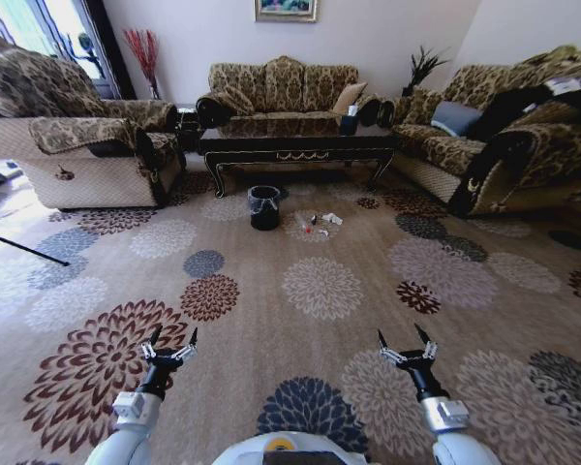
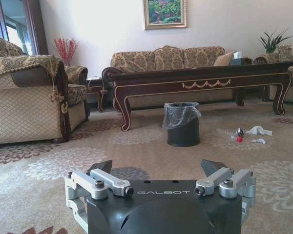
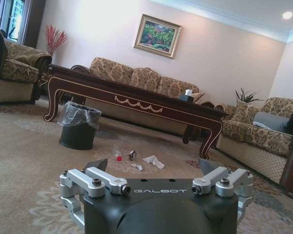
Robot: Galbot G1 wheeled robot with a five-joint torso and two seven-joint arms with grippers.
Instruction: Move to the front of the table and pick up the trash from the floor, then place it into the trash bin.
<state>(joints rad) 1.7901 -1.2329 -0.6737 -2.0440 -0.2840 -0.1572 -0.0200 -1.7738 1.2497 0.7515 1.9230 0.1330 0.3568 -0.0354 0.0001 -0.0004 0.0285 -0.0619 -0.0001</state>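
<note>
The dark wood table point(image 1: 300, 143) with gold trim stands far ahead, before the middle sofa. On the flowered carpet floor point(image 1: 320, 291) in front of it stands the black trash bin point(image 1: 263, 207) with a clear liner. Just to its right lies the trash point(image 1: 320, 225): a clear bottle with a red cap point(image 2: 237, 136), white paper bits point(image 2: 260, 130) and a small dark piece point(image 3: 132, 155). My left gripper point(image 1: 170, 344) and right gripper point(image 1: 407, 346) are both open, held low over the carpet near me, far from the trash.
An armchair point(image 1: 77, 145) stands at the left, a sofa point(image 1: 281, 89) behind the table and another sofa point(image 1: 504, 145) at the right. A dark rod point(image 1: 24, 248) lies on the floor at the far left. Open carpet stretches between me and the bin.
</note>
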